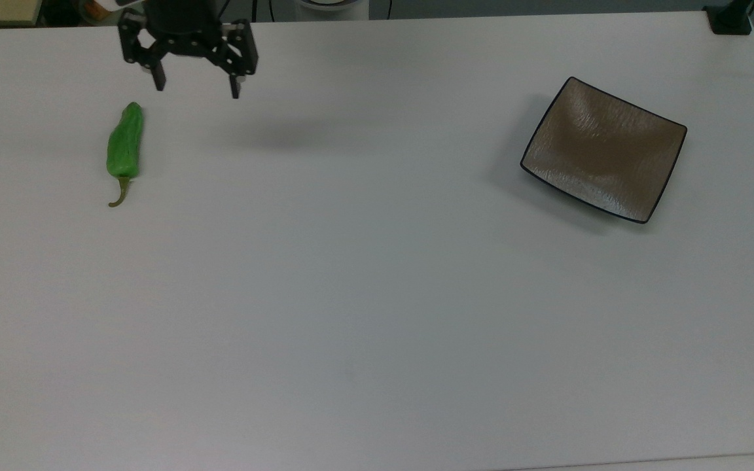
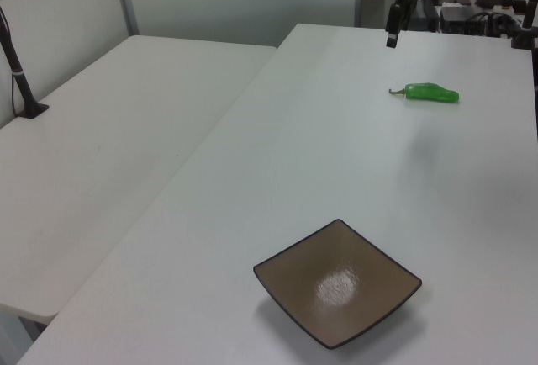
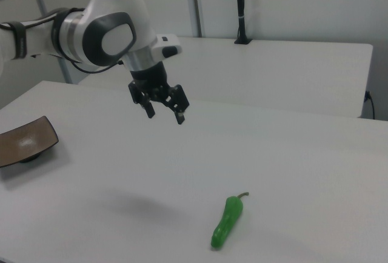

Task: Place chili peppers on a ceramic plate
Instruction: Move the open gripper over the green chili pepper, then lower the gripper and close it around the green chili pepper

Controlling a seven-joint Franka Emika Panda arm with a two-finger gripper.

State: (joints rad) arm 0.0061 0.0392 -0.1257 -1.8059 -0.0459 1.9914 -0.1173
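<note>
The green chili pepper (image 1: 124, 145) lies flat on the tabletop (image 1: 351, 294), well apart from the empty square brown ceramic plate (image 1: 603, 149).

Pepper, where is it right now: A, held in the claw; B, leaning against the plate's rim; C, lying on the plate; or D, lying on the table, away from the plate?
D: the pepper lies on the bare table, far across it from the plate, which holds nothing, and the open claw hangs above the table, gripping nothing.
</note>
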